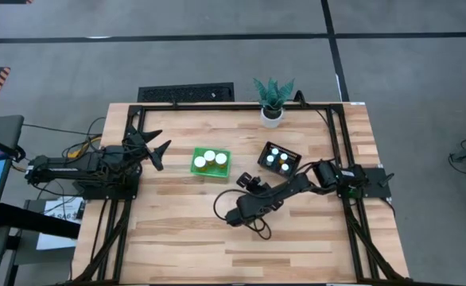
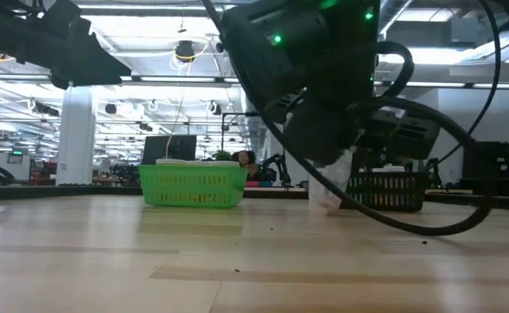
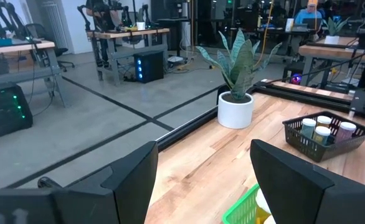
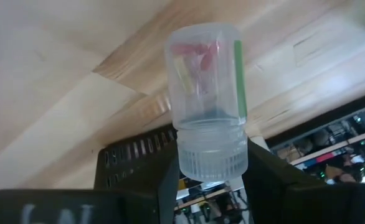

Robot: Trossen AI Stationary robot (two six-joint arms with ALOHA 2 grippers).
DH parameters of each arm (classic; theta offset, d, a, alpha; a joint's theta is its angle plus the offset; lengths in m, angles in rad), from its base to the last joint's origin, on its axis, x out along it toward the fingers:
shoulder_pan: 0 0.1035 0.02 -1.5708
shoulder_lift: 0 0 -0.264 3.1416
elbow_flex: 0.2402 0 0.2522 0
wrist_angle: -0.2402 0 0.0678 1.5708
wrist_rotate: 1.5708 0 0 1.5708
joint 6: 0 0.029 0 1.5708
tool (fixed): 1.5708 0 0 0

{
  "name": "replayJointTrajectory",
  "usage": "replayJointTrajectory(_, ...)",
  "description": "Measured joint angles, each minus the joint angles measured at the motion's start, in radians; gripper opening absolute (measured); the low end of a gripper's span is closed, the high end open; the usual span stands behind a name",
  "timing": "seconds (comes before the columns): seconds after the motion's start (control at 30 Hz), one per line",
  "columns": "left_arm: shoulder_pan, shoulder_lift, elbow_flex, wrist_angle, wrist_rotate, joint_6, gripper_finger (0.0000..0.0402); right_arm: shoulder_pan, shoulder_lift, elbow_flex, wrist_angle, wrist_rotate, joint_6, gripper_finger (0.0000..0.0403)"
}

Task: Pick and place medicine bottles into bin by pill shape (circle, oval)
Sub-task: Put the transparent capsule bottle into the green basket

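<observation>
My right gripper (image 1: 247,183) is near the table's middle, by the black basket (image 1: 278,158), shut on a clear medicine bottle (image 4: 204,74) with a white ribbed cap, red pills and a green stripe. The black basket holds several white-capped bottles (image 3: 322,130). The green basket (image 1: 210,161) holds three white-capped bottles standing upright. My left gripper (image 1: 157,151) is open and empty to the left of the green basket, above the table. My right gripper pinches the bottle's white ribbed cap (image 4: 210,163) between its two fingers (image 4: 167,186), one on each side. The bottle's body points away from the gripper, in line with the fingers. I cannot tell whether it is clear of the table.
A white pot with a green plant (image 1: 273,99) stands at the far edge, behind the black basket. A black frame (image 1: 340,143) runs along the table's sides and far edge. A black cable (image 1: 253,226) attached to my right arm loops in the air around it. Bare wood fills the near half.
</observation>
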Motion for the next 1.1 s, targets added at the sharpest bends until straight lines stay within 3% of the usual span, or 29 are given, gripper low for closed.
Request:
replayJointTrajectory(0.63, 0.000, 0.000, 0.000, 0.001, 0.000, -0.004, 0.0251, 0.014, 0.000, 0.003, -0.002, -0.006, 0.016, 0.0239)
replayJointTrajectory(0.73, 0.000, 0.000, 0.000, 0.001, 0.000, -0.004, 0.0251, 0.010, -0.001, 0.046, 0.000, -0.054, 0.179, 0.0239)
replayJointTrajectory(0.87, 0.000, 0.000, 0.000, 0.001, 0.000, -0.004, 0.0251, -0.036, -0.068, 0.078, 0.028, -0.263, 0.463, 0.0240)
replayJointTrajectory(0.93, 0.000, 0.000, 0.000, 0.001, 0.000, -0.004, 0.0251, -0.055, -0.146, 0.065, 0.049, -0.276, 0.556, 0.0240)
replayJointTrajectory(1.1, 0.000, 0.000, 0.000, 0.001, 0.000, 0.003, 0.0251, -0.061, -0.410, -0.065, 0.187, -0.194, 0.715, 0.0240)
